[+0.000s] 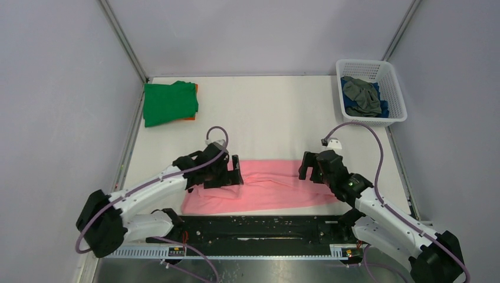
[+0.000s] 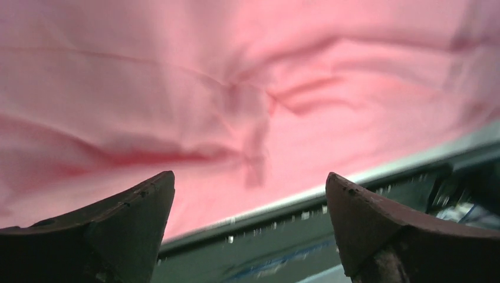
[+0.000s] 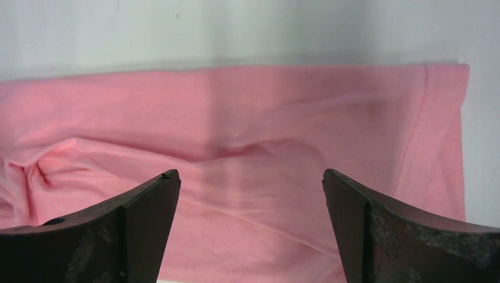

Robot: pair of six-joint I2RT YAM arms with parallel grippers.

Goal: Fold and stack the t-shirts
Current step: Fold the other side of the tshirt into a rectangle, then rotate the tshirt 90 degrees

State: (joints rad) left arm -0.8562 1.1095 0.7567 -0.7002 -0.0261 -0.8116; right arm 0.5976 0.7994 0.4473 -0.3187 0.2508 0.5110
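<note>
The pink t-shirt (image 1: 268, 186) lies folded in a long band across the near middle of the table. It fills the left wrist view (image 2: 236, 88) and the right wrist view (image 3: 265, 135). My left gripper (image 1: 227, 171) is open and empty over the shirt's left end. My right gripper (image 1: 312, 167) is open and empty over its right end. A folded green t-shirt (image 1: 170, 103) lies at the back left on an orange one (image 1: 193, 103). Grey (image 1: 361, 95) and blue (image 1: 383, 108) shirts lie in the basket.
The white lattice basket (image 1: 396, 88) stands at the back right. A black rail (image 1: 259, 227) runs along the table's near edge, also in the left wrist view (image 2: 354, 200). Grey walls close in the sides and back.
</note>
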